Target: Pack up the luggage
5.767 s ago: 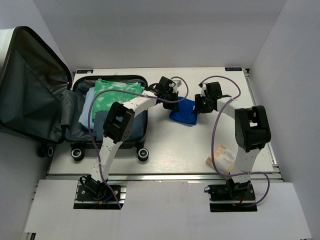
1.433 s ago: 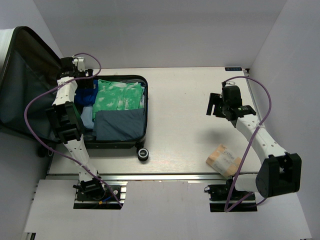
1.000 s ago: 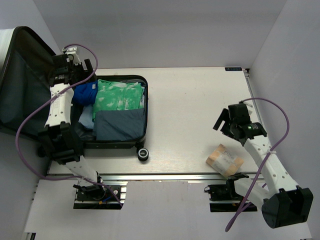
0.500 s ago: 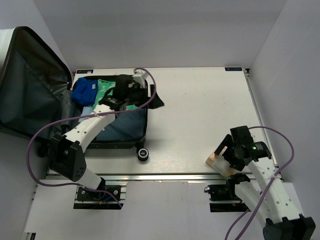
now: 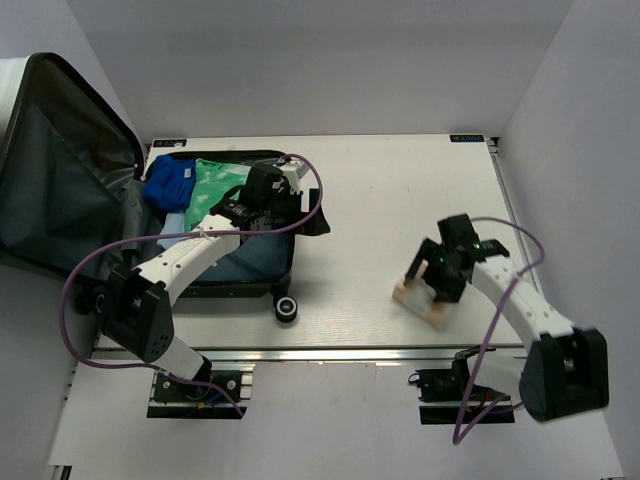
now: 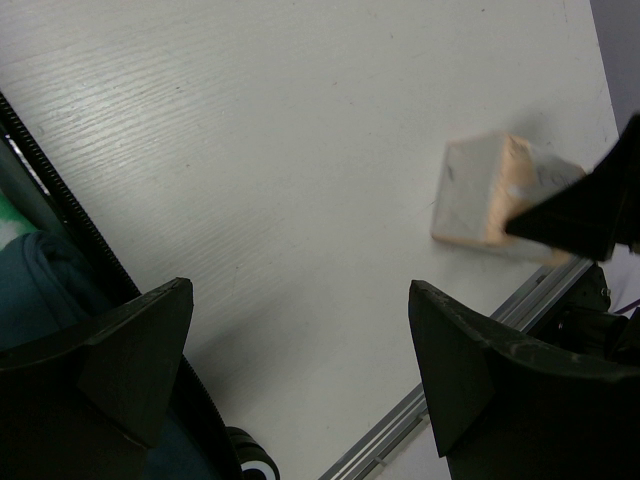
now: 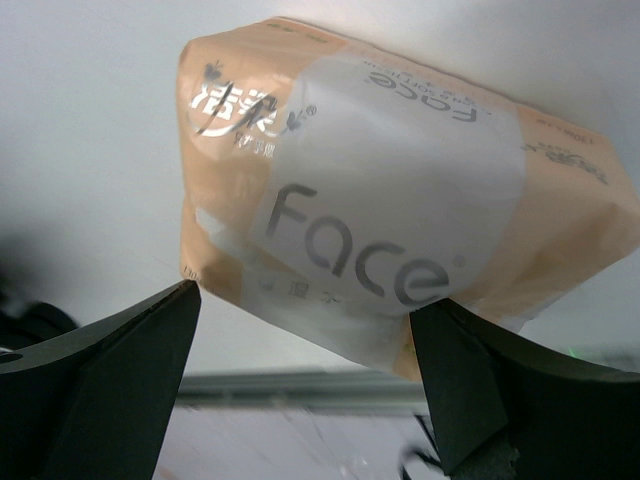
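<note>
The luggage (image 5: pixel 60 180) lies open at the left with its lid propped up. It holds a blue garment (image 5: pixel 170 182), a green one (image 5: pixel 222 174) and a folded dark blue one (image 5: pixel 245 258). My left gripper (image 5: pixel 306 216) hovers open and empty over the case's right rim; in the left wrist view it (image 6: pixel 300 340) looks across bare table. A peach-and-white tissue pack (image 5: pixel 420 298) printed "Face" (image 7: pixel 390 210) lies at the near right. My right gripper (image 7: pixel 305 330) is open, with its fingers on either side of the pack's near end; the right finger (image 7: pixel 490 390) overlaps the pack's edge.
A black wheel (image 5: pixel 287 309) sticks out at the case's near right corner. The case's zipper rim (image 6: pixel 60 200) runs along the left of the left wrist view, where the tissue pack (image 6: pixel 490 195) and the right arm (image 6: pixel 590 200) also show. White walls enclose the table.
The right gripper has moved to the tissue pack, and the pack has shifted left with it. The left gripper has left the blue garment in the case and moved to the case's right rim.
</note>
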Robot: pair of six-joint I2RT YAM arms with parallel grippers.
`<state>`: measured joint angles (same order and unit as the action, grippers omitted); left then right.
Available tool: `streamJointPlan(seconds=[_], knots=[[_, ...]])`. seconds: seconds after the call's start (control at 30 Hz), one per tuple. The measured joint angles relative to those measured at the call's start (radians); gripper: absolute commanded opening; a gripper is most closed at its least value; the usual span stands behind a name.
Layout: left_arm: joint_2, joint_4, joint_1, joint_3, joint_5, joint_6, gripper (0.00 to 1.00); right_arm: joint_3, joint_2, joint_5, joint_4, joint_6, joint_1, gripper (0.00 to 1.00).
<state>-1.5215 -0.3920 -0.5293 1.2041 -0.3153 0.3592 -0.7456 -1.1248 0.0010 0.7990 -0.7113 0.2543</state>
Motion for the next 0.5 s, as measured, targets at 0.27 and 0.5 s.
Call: streamJointPlan(seconds=[0.27,0.5], knots=[[-0.082,-0.001,0.000,0.001,-0.033,0.000,0.98,-0.203,-0.344,-0.126,-0.473,0.035,0.045,0.89],[-0.135,0.041,-0.003,0.007,-0.105,0.026,0.98,-0.329,-0.328,-0.179,-0.511,0.075,0.053,0.89]])
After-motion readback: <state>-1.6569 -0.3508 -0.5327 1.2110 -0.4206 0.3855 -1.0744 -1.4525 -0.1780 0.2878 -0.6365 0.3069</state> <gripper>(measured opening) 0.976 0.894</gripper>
